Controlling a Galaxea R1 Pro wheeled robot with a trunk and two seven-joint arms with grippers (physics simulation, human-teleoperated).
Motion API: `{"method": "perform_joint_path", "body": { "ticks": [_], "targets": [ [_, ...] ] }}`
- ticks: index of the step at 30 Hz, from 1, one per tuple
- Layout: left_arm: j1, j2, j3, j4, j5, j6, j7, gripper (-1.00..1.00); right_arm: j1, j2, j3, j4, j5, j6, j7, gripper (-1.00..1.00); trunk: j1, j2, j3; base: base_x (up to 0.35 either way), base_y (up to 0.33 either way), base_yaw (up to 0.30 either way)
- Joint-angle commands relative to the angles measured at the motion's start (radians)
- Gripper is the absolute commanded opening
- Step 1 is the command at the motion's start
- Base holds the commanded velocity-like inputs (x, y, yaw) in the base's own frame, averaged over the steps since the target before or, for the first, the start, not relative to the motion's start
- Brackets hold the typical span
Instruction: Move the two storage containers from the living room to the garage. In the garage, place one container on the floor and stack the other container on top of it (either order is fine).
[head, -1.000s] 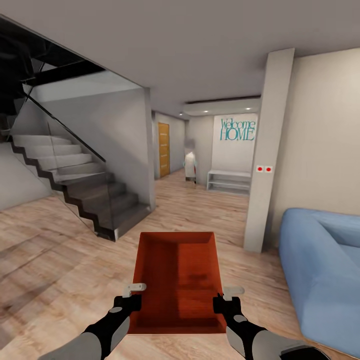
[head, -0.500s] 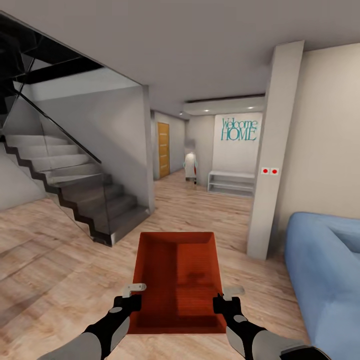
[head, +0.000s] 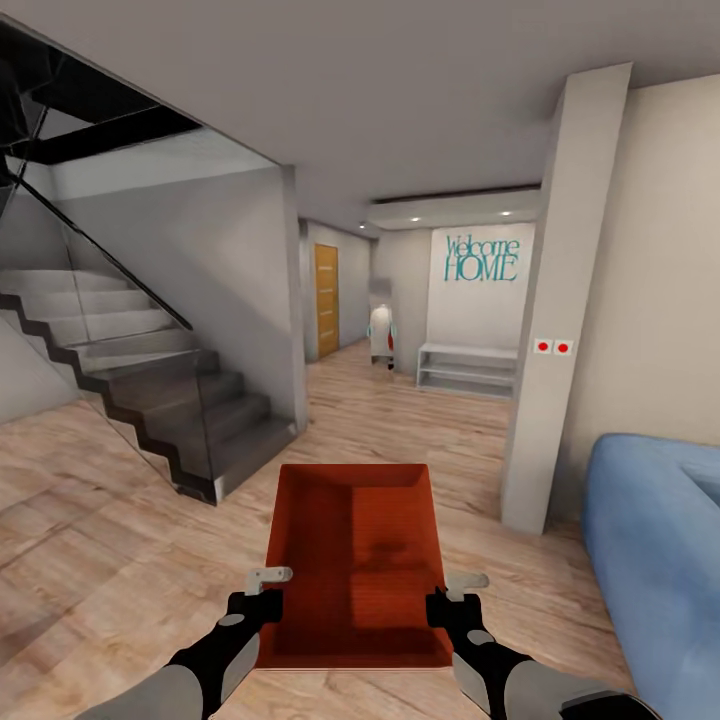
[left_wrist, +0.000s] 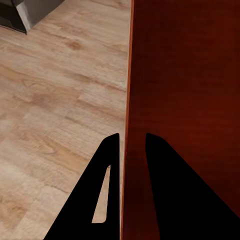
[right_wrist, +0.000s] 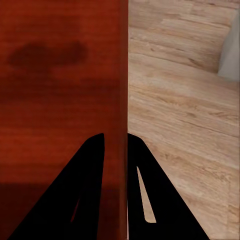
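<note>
Red-orange storage container (head: 355, 565) hangs between my arms, left gripper (left_wrist: 132, 142) and right gripper (right_wrist: 116, 140) each pinching a side wall.

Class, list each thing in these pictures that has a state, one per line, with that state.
storage container: open-top, empty, carried level above the wood floor.
left claw: shut on the container's left wall.
right claw: shut on the container's right wall.
orange door: closed.
</note>
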Motion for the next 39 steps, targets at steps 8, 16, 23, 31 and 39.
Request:
{"method": "perform_joint_path", "body": {
  "ticks": [8, 16, 23, 31, 39],
  "targets": [
    [-0.001, 0.031, 0.009, 0.001, 0.006, -0.004, 0.018, -1.00, -0.002, 0.000, -0.008, 0.002, -0.032, -0.011, -0.007, -1.00, 0.001, -0.001, -0.001, 0.321, 0.000, -0.108],
    [-0.001, 0.031, 0.009, 0.001, 0.006, -0.004, 0.018, -1.00, -0.002, 0.000, -0.008, 0.002, -0.032, -0.011, -0.006, -1.00, 0.001, -0.001, -0.001, 0.321, 0.000, -0.142],
    [-0.001, 0.031, 0.009, 0.001, 0.006, -0.004, 0.018, -1.00, -0.002, 0.000, -0.008, 0.002, -0.032, -0.010, -0.006, -1.00, 0.001, -0.001, -0.001, 0.321, 0.000, -0.006],
    [-0.001, 0.031, 0.009, 0.001, 0.006, -0.004, 0.018, -1.00, -0.002, 0.000, -0.008, 0.002, -0.032, -0.010, -0.007, -1.00, 0.001, -0.001, -0.001, 0.321, 0.000, 0.000],
    [-0.001, 0.031, 0.009, 0.001, 0.006, -0.004, 0.018, -1.00, -0.002, 0.000, -0.008, 0.002, -0.032, -0.010, -0.007, -1.00, 0.001, -0.001, -0.001, 0.321, 0.000, 0.000]
  ]
}}
